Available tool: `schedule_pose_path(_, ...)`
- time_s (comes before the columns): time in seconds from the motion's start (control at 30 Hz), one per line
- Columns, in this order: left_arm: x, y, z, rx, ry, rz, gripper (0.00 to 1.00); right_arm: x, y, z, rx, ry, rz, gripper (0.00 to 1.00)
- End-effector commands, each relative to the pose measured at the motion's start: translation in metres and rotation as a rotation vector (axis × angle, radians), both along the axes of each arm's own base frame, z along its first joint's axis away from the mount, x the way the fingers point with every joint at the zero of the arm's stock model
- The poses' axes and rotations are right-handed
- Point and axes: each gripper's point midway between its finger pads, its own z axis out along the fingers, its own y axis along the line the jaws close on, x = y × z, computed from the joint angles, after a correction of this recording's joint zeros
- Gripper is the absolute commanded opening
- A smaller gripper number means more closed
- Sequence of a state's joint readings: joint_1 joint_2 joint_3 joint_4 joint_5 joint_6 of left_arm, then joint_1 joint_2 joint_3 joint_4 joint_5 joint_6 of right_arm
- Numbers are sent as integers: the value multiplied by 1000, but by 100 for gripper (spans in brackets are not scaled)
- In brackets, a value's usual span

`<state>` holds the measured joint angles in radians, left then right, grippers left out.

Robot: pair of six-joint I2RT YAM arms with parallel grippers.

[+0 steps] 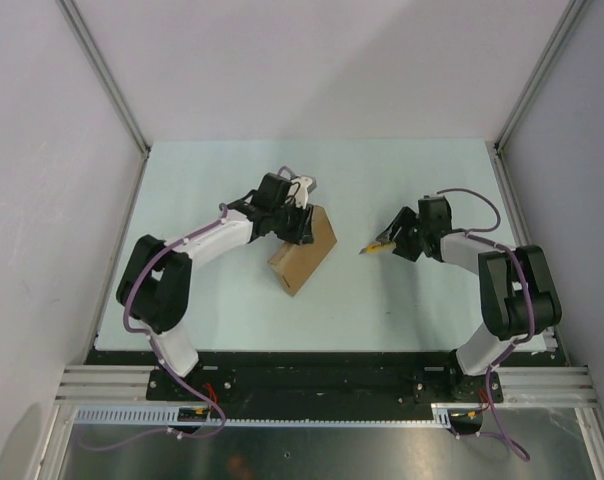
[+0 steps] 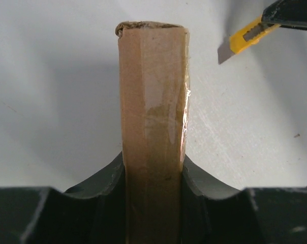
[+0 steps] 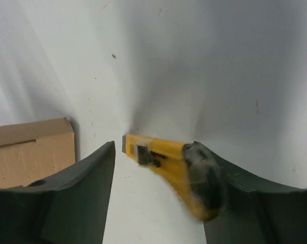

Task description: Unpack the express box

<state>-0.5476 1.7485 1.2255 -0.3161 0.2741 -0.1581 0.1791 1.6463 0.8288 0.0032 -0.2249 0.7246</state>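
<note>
Left gripper (image 1: pixel 297 222) clamps box (image 1: pixel 304 255), stood on edge. Right gripper (image 1: pixel 400 238) jaws apart; blurred knife (image 3: pixel 163 160) touches one finger only.

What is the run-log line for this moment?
left gripper: shut on express box | right gripper: open, yellow utility knife between jaws, blurred | box: tape on upturned edge

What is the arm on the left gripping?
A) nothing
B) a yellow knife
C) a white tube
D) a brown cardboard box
D: the left end effector is shut on the cardboard box, which the left wrist view shows pinched between its two sides.
</note>
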Motion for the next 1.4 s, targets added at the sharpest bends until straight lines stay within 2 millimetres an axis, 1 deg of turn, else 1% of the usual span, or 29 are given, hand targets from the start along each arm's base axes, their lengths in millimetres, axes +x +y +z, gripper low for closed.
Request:
schedule_pose_path(0.0, -31, -8, -15, -40, 165, -48, 23, 0, -13, 16, -44, -15, -42, 69)
schedule_pose_path(0.07, -30, -8, -16, -48, 173, -43, 24, -1, -22, 22, -83, -24, -76, 75)
schedule_pose_path(0.1, -31, -8, -16, -55, 181, -44, 24, -4, -30, 22, -124, -20, -96, 77)
schedule_pose_path(0.13, -33, -9, -16, -66, 193, -50, 24, -4, -35, 32, -140, -41, -116, 79)
schedule_pose_path(0.2, -33, -11, -13, -93, 210, -51, 24, -10, -48, 37, -199, -41, -146, 81)
schedule_pose_path(0.23, -34, -14, -11, -114, 223, -65, 24, -11, -54, 47, -222, -65, -165, 83)
schedule_pose_path(0.3, -31, -14, -7, -133, 229, -58, 24, -20, -68, 50, -288, -54, -196, 85)
schedule_pose_path(0.33, -30, -13, -7, -151, 242, -60, 24, -21, -73, 59, -308, -78, -205, 86)
schedule_pose_path(0.4, -26, -16, -1, -185, 254, -66, 25, -27, -82, 64, -347, -79, -223, 90)
schedule_pose_path(0.43, -25, -17, -2, -207, 279, -68, 25, -28, -83, 74, -357, -108, -217, 91)
schedule_pose_path(0.47, -21, -20, 3, -229, 282, -71, 25, -28, -87, 79, -384, -128, -225, 91)
schedule_pose_path(0.53, -18, -24, -1, -271, 350, -58, 25, -27, -82, 90, -417, -157, -210, 91)
schedule_pose_path(0.57, -13, -27, 4, -293, 362, -51, 25, -28, -81, 92, -438, -154, -207, 91)
schedule_pose_path(0.6, -12, -30, 5, -315, 389, -46, 25, -24, -70, 101, -438, -180, -182, 91)
schedule_pose_path(0.7, -4, -34, -5, -327, 462, 41, 23, -20, -48, 112, -460, -227, -139, 91)
schedule_pose_path(0.73, 0, -34, -6, -343, 493, 89, 23, -20, -27, 117, -447, -258, -92, 90)
schedule_pose_path(0.83, 1, -33, -19, -381, 618, 212, 22, -19, 10, 115, -378, -280, -23, 88)
schedule_pose_path(0.87, -4, -33, -28, -386, 659, 236, 22, -18, 21, 114, -346, -283, -7, 88)
schedule_pose_path(0.93, -1, -35, -31, -420, 688, 305, 21, -18, 33, 106, -339, -271, 26, 86)
schedule_pose_path(0.97, -7, -32, -41, -418, 718, 344, 21, -20, 42, 105, -335, -277, 46, 85)
schedule_pose_path(1.0, -6, -31, -41, -425, 716, 385, 21, -20, 45, 100, -337, -265, 51, 86)
schedule_pose_path(1.03, 0, -37, -34, -484, 708, 405, 21, -21, 47, 98, -333, -260, 57, 85)
schedule_pose_path(1.07, -8, -35, -42, -493, 718, 423, 21, -20, 51, 99, -319, -259, 68, 85)
schedule_pose_path(1.1, -5, -36, -40, -521, 682, 429, 22, -21, 53, 98, -317, -259, 80, 85)
schedule_pose_path(1.13, 1, -44, -25, -592, 629, 415, 24, -21, 54, 97, -318, -257, 91, 85)
schedule_pose_path(1.17, -5, -41, -31, -597, 629, 424, 25, -22, 60, 99, -302, -266, 115, 85)
schedule_pose_path(1.2, -5, -43, -29, -608, 608, 412, 27, -22, 61, 100, -300, -273, 125, 85)
schedule_pose_path(1.3, -12, -46, -29, -605, 595, 350, 41, -23, 75, 98, -267, -276, 180, 85)
schedule_pose_path(1.37, -23, -47, -28, -602, 598, 290, 52, -25, 84, 89, -248, -249, 218, 83)
